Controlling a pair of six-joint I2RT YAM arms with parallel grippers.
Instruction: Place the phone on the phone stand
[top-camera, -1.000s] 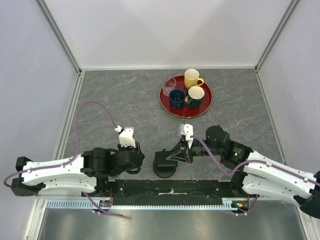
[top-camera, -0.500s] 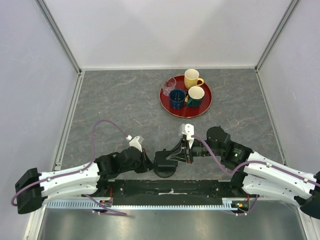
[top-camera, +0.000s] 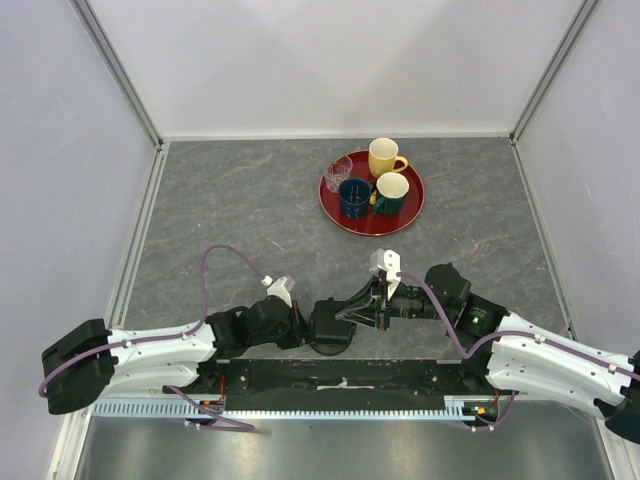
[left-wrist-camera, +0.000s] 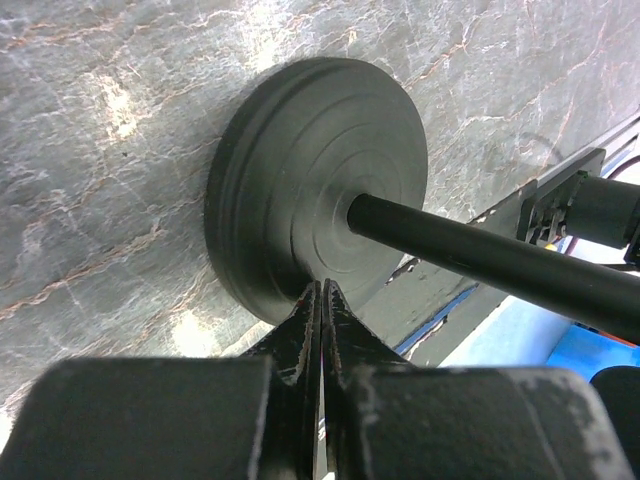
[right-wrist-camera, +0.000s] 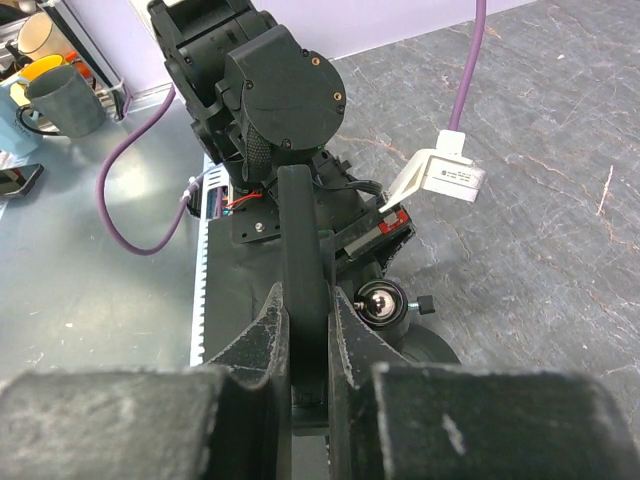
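A: Where is the phone (right-wrist-camera: 301, 215) sitting?

B: It is not sitting anywhere yet. The right gripper (right-wrist-camera: 305, 305) is pinching it edge-on, and it is hanging just above the stand (left-wrist-camera: 340, 160), by the near edge of the table (top-camera: 230, 200). Whether it is touching the top of the stand, I cannot tell.

A: And the left gripper (left-wrist-camera: 318, 292)?

B: Its fingers (left-wrist-camera: 296, 335) are pressing together with nothing between them, tips resting against the rim of the disc (left-wrist-camera: 262, 200).

A: So it is bracing, not gripping.

B: That is my reading, and that is what is worrying me. If the phone is coming down off-line and pushing on the stem (left-wrist-camera: 480, 262), the disc is free to slide away from those tips or tip over, since nothing is clamping it.

A: Anything else?

B: The hold on the phone is narrow: two pads on a smooth slab. A knock against the stand is likely to be twisting it between them, and it may be slipping out onto the table.

A: And the arms?

B: They are crowding one spot, so the wrists bumping is a risk too. And if the right one is letting go before the phone is seated, the phone is falling.
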